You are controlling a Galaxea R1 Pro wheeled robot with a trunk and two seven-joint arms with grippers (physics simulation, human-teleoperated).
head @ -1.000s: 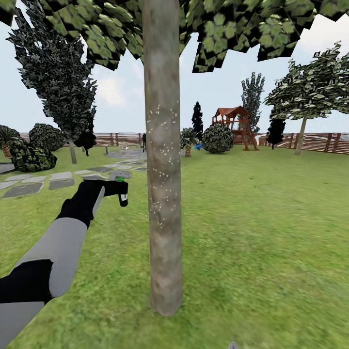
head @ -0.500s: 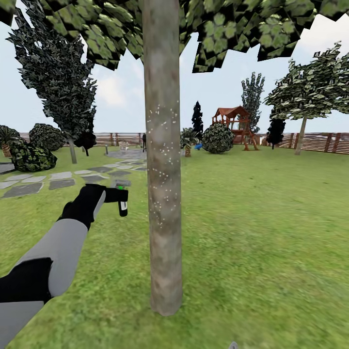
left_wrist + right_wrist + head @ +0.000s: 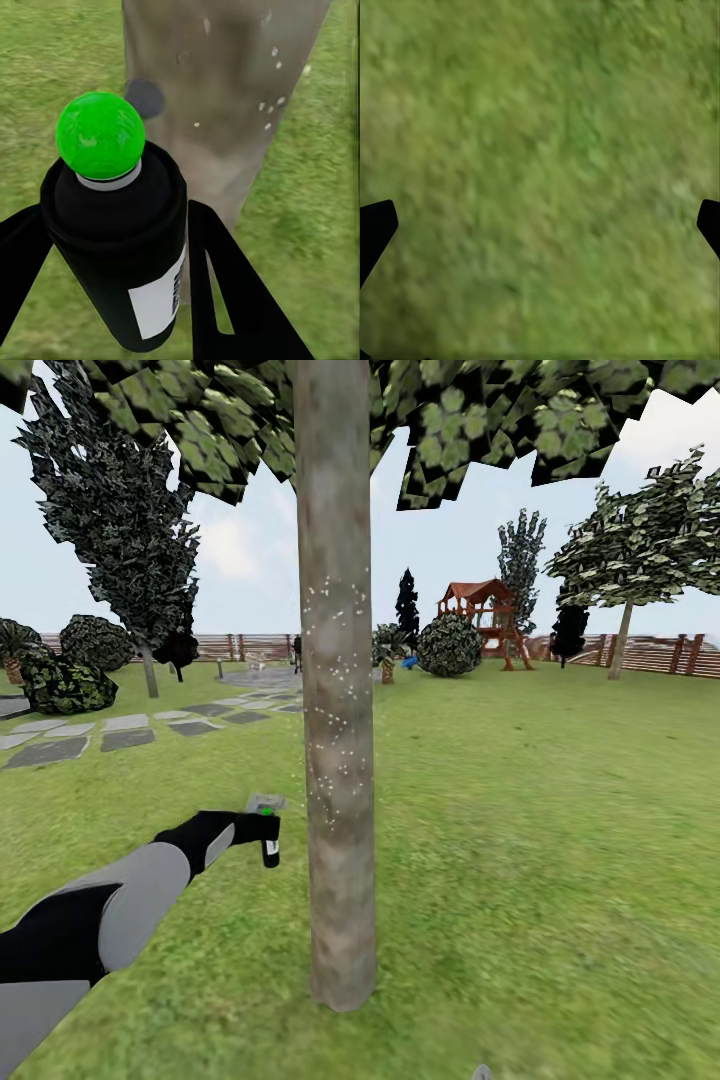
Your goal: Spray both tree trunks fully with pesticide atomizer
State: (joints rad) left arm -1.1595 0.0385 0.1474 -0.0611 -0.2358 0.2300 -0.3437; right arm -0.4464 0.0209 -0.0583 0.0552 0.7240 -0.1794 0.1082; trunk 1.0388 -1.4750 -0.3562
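L gripper [image 3: 262,838] is clamped on the pesticide atomizer [image 3: 120,247], a dark can w/ green knob sitting between both fingers [image 3: 225,292], held low just beside the tree trunk [image 3: 338,690], nozzle end toward the bark, not touching. White specks dot the trunk mid-height. R gripper [image 3: 540,225] spread wide over grass [image 3: 547,150].

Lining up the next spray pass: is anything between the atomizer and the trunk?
Nothing. In the head view only open grass shows between the atomizer in the left gripper and the trunk; the left wrist view shows the trunk straight ahead, unobstructed.
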